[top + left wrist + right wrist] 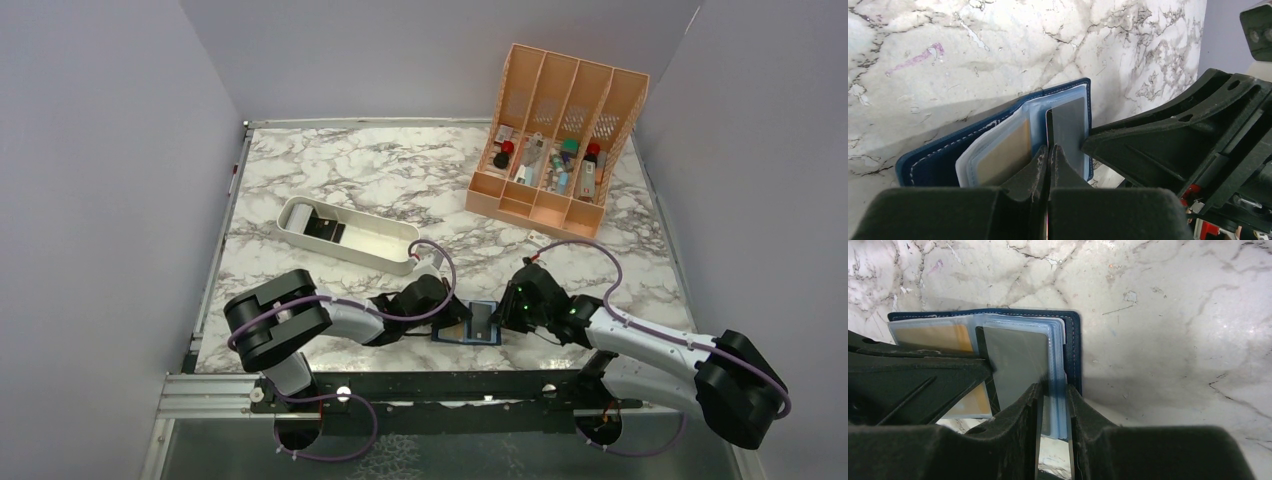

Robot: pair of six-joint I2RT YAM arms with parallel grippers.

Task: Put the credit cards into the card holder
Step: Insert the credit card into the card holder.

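On the marble desk (pixel 350 170), one white tray (pixel 375 238) lies at the left, holding black cards and a white stack at its left end. At the near edge, the left end effector (pixel 1048 150) has its jaws pressed flat together at the left edge of a grey card (pixel 1070 127). Its own fingers (pixel 1023 175) cover that edge, so I cannot tell whether the card is pinched between them.

The card holder (pixel 933 167) — one, navy with pale stitching — lies open on the desk between the two arms, its far left part and right side partly hidden behind both sets of fingers. Two cards show in all: the grey one, toward the right half, and a tan card (pixel 1005 155), partly covered, inside one of the clear sleeves (pixel 970 157) on the left half.

The right end effector (pixel 1053 400) stands narrowly parted, clamped on the stack of clear sleeves at the holder's right side — how many cannot be counted. At the back right stands one orange file organizer (pixel 560 100) with four slots. The items in its front bins are too small to count.
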